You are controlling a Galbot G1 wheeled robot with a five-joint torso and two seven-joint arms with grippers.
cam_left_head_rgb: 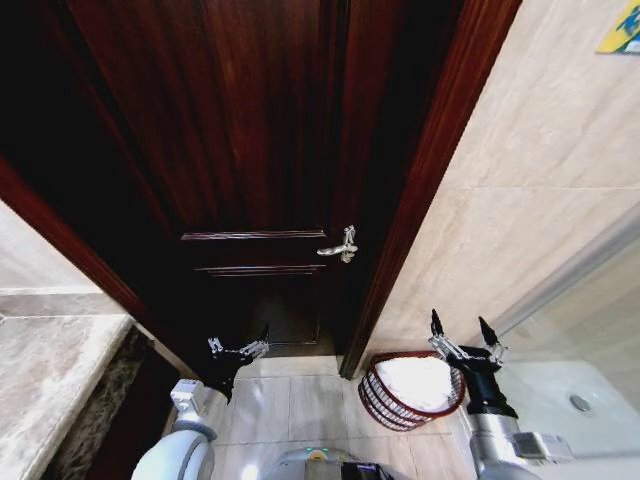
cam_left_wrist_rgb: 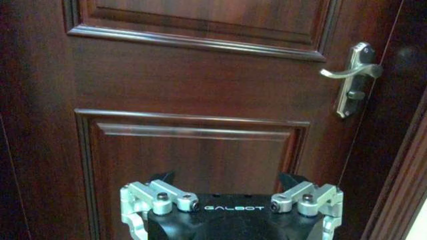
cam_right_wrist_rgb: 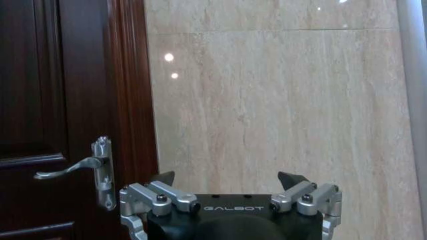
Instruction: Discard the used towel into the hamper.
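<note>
Fingers of both grippers, left (cam_left_head_rgb: 238, 347) and right (cam_left_head_rgb: 462, 335), spread wide, empty; reddish-brown wire hamper (cam_left_head_rgb: 378, 402) holds a white towel (cam_left_head_rgb: 417, 383).

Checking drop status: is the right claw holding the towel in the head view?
No. The right claw is open and empty, raised to the right of the hamper, where a white towel already lies.

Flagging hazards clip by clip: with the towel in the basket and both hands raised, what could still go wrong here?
1. The white towel is heaped to the rim of the hamper, so it might spill over.
2. The open right hand is raised to the right of the hamper and could snag it if lowered.
3. The open left hand is near the door; turning could scrape it.
</note>
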